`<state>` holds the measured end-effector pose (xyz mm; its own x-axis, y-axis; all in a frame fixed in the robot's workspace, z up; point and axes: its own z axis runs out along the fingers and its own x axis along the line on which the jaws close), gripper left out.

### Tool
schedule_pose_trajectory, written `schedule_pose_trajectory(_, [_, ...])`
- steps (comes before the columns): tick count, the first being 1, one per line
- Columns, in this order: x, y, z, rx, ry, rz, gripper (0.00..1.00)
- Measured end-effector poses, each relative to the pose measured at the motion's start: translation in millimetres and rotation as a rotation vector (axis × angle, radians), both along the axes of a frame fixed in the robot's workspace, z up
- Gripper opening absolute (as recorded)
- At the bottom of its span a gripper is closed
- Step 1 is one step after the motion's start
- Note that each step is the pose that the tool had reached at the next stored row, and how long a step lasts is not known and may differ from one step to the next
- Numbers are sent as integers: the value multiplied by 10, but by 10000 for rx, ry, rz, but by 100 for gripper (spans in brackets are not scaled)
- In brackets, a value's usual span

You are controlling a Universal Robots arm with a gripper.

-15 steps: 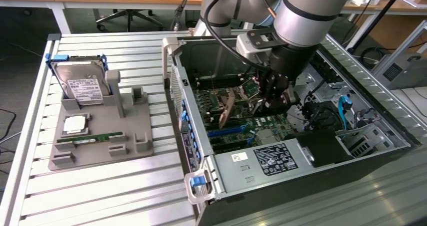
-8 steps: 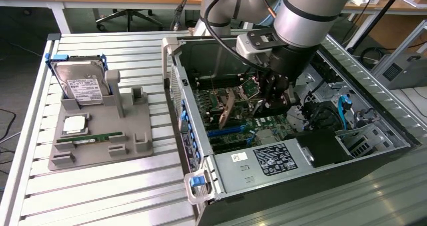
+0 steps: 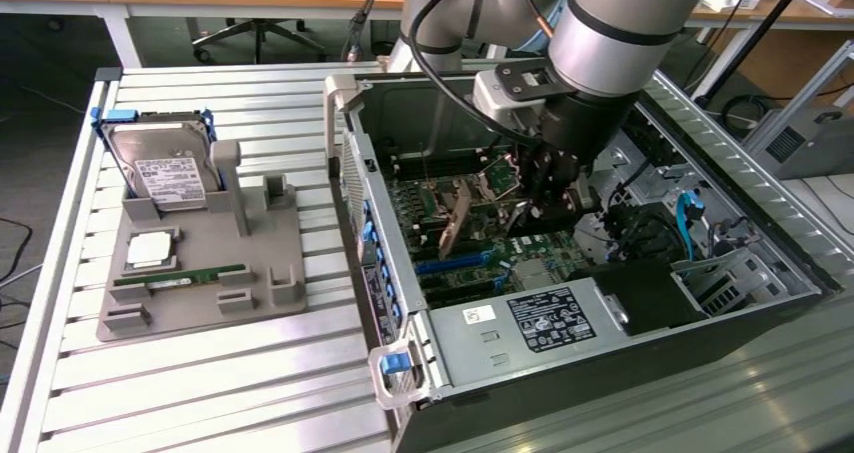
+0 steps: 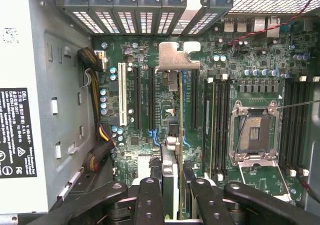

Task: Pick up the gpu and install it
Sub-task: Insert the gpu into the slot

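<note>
Grip: gpu point(image 4: 171, 145) pinched edge-on by gripper point(image 4: 176, 187), lower centre of frame.
Handling: judged light, stiff, fragile; best held by its bare edges.

gpu point(image 3: 454, 223) on edge in the gripper point(image 3: 534, 213) — inside the open case point(image 3: 358, 168)

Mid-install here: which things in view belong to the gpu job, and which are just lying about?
In the job: gpu, held between the fingers; motherboard inside the open computer case.
Lying about: hard drive, memory stick, processor chip, all on the grey tray beside the case.
</note>
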<state>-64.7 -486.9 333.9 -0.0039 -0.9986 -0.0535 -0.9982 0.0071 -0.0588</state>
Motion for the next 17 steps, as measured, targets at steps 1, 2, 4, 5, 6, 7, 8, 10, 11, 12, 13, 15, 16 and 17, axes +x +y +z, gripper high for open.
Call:
schedule_pose_trajectory(1, [0,-2,0,0,0,-1,27])
schedule_pose_trajectory(2, [0,-4,0,0,0,-1,27])
schedule_pose_trajectory(4, [0,-7,-1,0,0,-1,27])
schedule_pose_trajectory(5, [0,-9,-1,0,0,-1,27])
schedule_pose_trajectory(6, [0,-10,-2,0,0,0,27])
schedule_pose_trajectory(7, [0,-12,-2,0,0,0,27])
schedule_pose_trajectory(8, [0,-13,-2,0,0,0,27])
schedule_pose_trajectory(10, [0,-17,-3,0,-1,-1,27])
schedule_pose_trajectory(11, [0,-20,-3,0,-1,-1,27])
schedule_pose_trajectory(12, [0,-22,-4,0,0,-1,27])
schedule_pose_trajectory(13, [-1,-23,-4,-1,0,-1,27])
schedule_pose_trajectory(15, [0,-27,-4,0,0,0,27])
schedule_pose_trajectory(16, [-1,-68,-14,-1,0,0,27])
schedule_pose_trajectory(17, [-7,-68,-22,0,0,-1,27])
